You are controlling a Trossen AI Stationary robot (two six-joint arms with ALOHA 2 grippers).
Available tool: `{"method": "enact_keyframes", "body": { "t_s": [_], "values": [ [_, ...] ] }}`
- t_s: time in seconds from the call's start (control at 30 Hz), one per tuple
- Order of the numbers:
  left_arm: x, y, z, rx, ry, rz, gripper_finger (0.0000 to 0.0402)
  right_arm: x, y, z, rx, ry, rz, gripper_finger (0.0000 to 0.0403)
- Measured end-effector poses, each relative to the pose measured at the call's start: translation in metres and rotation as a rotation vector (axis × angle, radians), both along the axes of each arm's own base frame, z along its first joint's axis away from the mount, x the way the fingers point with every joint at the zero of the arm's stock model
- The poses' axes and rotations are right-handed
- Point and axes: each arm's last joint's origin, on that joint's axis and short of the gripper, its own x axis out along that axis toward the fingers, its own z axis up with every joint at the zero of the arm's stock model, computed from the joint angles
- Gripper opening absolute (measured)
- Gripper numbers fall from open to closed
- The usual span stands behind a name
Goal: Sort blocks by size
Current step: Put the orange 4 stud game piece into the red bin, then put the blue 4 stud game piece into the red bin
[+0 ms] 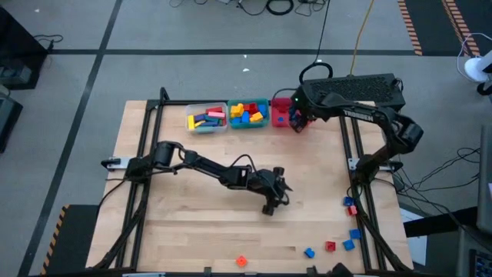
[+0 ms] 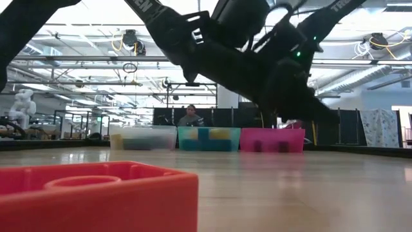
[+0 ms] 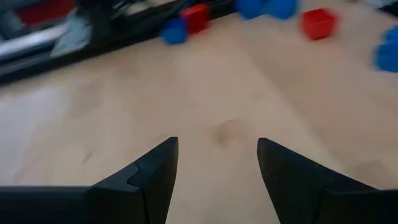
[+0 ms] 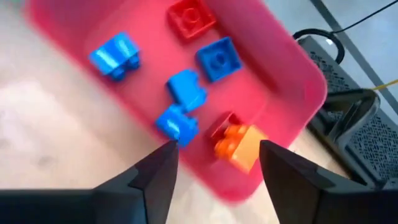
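Several loose cubes [image 1: 350, 206] lower right of left gripper [image 1: 275, 197], open, empty; right gripper [image 1: 298, 119] open over red bin [image 1: 280, 112].

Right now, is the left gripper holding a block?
No. The left gripper is open over bare table, nothing between its fingers.

We see three bins at the table's [image 1: 184, 238] far edge: clear [image 1: 206, 128], teal [image 1: 247, 124], red [image 1: 278, 113] | cables [image 1: 278, 7] on the floor beyond | a person [image 2: 190, 116] seated behind.
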Motion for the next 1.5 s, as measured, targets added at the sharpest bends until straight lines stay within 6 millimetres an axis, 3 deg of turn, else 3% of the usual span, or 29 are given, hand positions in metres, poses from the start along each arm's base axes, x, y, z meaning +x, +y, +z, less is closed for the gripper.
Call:
{"method": "enact_keyframes", "body": {
  "t_s": [0.2, 0.4, 0.6, 0.77, 1.13, 1.37, 1.5],
  "values": [
    [-0.001, -0.016, 0.004, 0.038, -0.054, -0.127, 0.0221, -0.009, 0.048, 0.032, 0.025, -0.01, 0.038, 0.0213],
    [-0.006, -0.04, 0.003, 0.114, -0.076, -0.216, 0.0221, -0.038, 0.113, 0.067, 0.024, -0.133, 0.022, 0.0204],
    [-0.007, -0.07, 0.009, 0.092, -0.214, -0.268, 0.0221, -0.064, 0.167, 0.07, 0.187, -0.311, 0.049, 0.0203],
    [-0.002, -0.091, -0.005, 0.0, -0.256, -0.29, 0.0221, -0.069, 0.201, 0.063, 0.298, -0.341, 0.179, 0.0203],
    [0.038, -0.131, -0.022, -0.068, -0.136, -0.436, 0.0221, -0.061, 0.249, 0.058, 0.367, -0.398, 0.274, 0.0203],
    [0.057, -0.134, -0.039, -0.07, -0.102, -0.427, 0.0221, -0.058, 0.263, 0.051, 0.39, -0.366, 0.259, 0.0203],
    [0.065, -0.138, -0.039, -0.071, -0.105, -0.429, 0.0221, -0.057, 0.271, 0.047, 0.404, -0.356, 0.248, 0.0203]
  ]
}}
